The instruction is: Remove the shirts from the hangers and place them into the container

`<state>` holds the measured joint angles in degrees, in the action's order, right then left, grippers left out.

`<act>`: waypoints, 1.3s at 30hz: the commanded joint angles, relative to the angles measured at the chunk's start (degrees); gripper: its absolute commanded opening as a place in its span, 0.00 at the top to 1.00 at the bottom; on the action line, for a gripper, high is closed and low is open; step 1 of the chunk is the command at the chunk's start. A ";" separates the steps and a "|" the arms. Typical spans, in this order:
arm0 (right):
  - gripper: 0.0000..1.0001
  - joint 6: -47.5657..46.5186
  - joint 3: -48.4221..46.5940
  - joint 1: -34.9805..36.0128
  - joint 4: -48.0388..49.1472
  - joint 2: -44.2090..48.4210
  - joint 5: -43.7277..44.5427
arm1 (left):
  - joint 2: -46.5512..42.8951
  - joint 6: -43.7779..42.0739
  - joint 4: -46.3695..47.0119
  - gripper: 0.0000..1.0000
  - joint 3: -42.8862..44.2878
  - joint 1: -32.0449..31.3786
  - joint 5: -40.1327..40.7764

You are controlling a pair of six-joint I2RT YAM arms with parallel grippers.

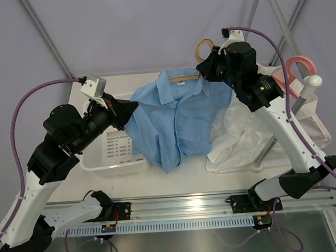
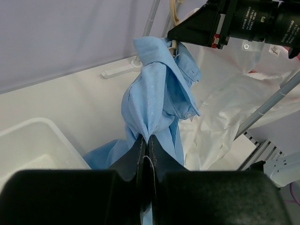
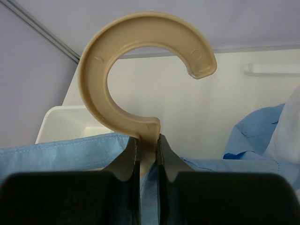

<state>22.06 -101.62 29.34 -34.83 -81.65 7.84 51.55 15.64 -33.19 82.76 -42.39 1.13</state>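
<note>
Near edge: a metal rail point(image 1: 173, 207) carries both arm bases, with the white table point(image 1: 182, 179) beyond it.

The small rectangular white plastic tub point(image 1: 99, 160) sits left of centre with the rows of slots in its floor showing. Its right side is covered by the hanging hem of the light blue collared cloth shirt point(image 1: 173, 123), so that wall is hidden.

The left gripper point(image 1: 128, 109) is above the tub's far right part, jaws pressed together on a pinched fold at the blue shirt's left edge. In the left wrist view the cloth rises straight out from between the fingertips point(image 2: 140, 147).

Right of the blue shirt and touching it, the crumpled white cloth shirt point(image 1: 243, 137) lies heaped on the table. The right arm crosses over it and blocks part of it.

Farther back, the right gripper point(image 1: 201, 68) is clamped on the neck of the tan curved-hook plastic hanger point(image 3: 140, 70), whose shoulders are inside the blue collar, hook free above.

Far right: the pink curved-hook hanger point(image 1: 294, 68) is partly hidden behind the right arm, just beside the white pole with a round knob point(image 1: 312, 83).
</note>
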 commanded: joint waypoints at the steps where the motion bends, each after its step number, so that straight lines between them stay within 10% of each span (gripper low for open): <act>1: 1.00 -5.01 -1.91 0.80 3.36 1.14 0.26 | -2.24 -2.45 3.31 0.89 0.47 0.03 -5.25; 22: 1.00 -9.41 -4.72 6.69 -0.94 6.15 -13.37 | 12.34 -4.04 -1.26 0.61 6.80 0.03 -17.74; 29: 1.00 -8.62 -7.62 6.87 -1.21 7.38 -23.02 | 13.75 -5.35 -4.60 1.00 7.50 0.03 -18.97; 36: 1.00 -7.74 -8.07 6.96 -2.00 7.38 -28.57 | 12.09 -6.58 -3.82 0.67 6.01 0.12 -18.70; 39: 1.00 -7.83 -7.98 6.96 -1.91 7.20 -31.30 | 12.08 -7.02 -3.28 1.00 6.27 0.03 -21.50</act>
<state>10.22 -106.50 34.17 -40.36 -76.27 -9.47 62.98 10.20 -40.62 88.58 -42.39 -16.82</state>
